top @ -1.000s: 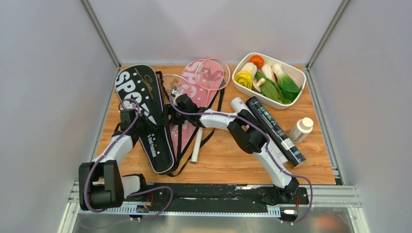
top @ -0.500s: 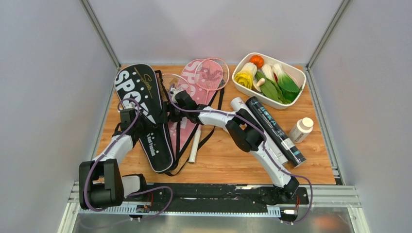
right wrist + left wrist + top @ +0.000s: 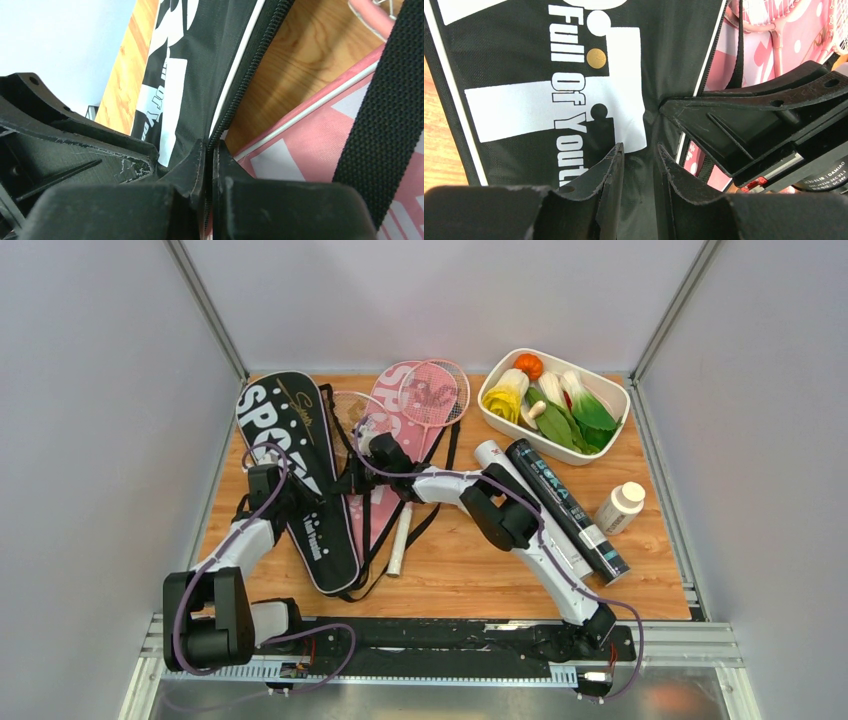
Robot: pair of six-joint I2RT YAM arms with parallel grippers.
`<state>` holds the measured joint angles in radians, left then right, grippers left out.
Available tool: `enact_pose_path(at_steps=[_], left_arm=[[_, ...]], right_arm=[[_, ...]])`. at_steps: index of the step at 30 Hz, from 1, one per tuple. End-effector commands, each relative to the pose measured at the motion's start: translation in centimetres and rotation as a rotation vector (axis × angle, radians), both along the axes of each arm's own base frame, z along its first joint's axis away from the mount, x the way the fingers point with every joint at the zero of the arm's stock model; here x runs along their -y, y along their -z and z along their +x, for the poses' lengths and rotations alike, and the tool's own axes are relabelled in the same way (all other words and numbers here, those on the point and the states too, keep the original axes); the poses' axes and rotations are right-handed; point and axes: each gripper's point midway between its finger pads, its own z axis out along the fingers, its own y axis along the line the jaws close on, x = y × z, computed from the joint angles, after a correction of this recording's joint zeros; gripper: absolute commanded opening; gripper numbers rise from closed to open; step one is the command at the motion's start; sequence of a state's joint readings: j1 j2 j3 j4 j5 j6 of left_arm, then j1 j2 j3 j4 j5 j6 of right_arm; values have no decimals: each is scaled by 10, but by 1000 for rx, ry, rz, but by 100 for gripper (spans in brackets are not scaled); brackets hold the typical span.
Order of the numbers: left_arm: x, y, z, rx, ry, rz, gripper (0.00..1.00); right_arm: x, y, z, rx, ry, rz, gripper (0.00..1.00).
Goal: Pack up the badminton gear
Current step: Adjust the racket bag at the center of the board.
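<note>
The black cover (image 3: 296, 485) lies at the surface's (image 3: 470, 570) left, beside the pink cover (image 3: 385, 455). The left end effector (image 3: 638, 165) pinches a fold of its fabric; the right end effector (image 3: 209, 170) is clamped on its zipper edge (image 3: 240, 85).

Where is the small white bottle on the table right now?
In the top external view the small white bottle stands upright near the table's right edge, just right of the long black tube and nearer the arms than the white bowl.

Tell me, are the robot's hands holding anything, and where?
Both hold the black cover. The right end effector is shut on its zipper edge; the left end effector pinches a fold of its fabric nearby.
</note>
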<state>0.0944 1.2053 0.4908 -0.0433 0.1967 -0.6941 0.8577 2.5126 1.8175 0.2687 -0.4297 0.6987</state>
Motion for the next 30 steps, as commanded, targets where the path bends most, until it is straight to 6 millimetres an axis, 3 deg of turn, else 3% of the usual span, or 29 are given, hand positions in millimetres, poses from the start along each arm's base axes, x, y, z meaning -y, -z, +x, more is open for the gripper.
enact_pose_path(at_steps=[1, 4, 6, 7, 11, 15, 16, 20, 23, 27, 30], left_arm=[[0, -10, -9, -30, 4, 8, 36], [-8, -45, 1, 40, 2, 65, 37], [-16, -79, 9, 119, -13, 112, 37], [-21, -103, 14, 177, -24, 146, 37], [-40, -153, 18, 306, -119, 220, 45], [-55, -173, 19, 322, -197, 255, 44], [-58, -170, 19, 296, -210, 264, 44], [-68, -184, 21, 271, -257, 278, 44], [-69, -199, 25, 288, -269, 270, 44], [-64, -220, 31, 313, -280, 197, 46], [-57, -242, 38, 348, -270, 151, 48]], right_arm=[[-5, -55, -17, 64, -86, 97, 0], [-3, -100, -17, 121, -92, 143, 0], [0, -126, -16, 152, -80, 152, 0], [1, -136, -16, 166, -74, 146, 0], [14, -166, -13, 230, -34, 105, 0], [30, -190, -11, 322, 8, -25, 0], [34, -196, -11, 359, 12, -58, 0], [57, -212, -33, 554, -17, -257, 0], [89, -230, -39, 699, 35, -406, 0], [137, -239, -49, 863, 61, -574, 0], [158, -256, -66, 950, 28, -582, 0]])
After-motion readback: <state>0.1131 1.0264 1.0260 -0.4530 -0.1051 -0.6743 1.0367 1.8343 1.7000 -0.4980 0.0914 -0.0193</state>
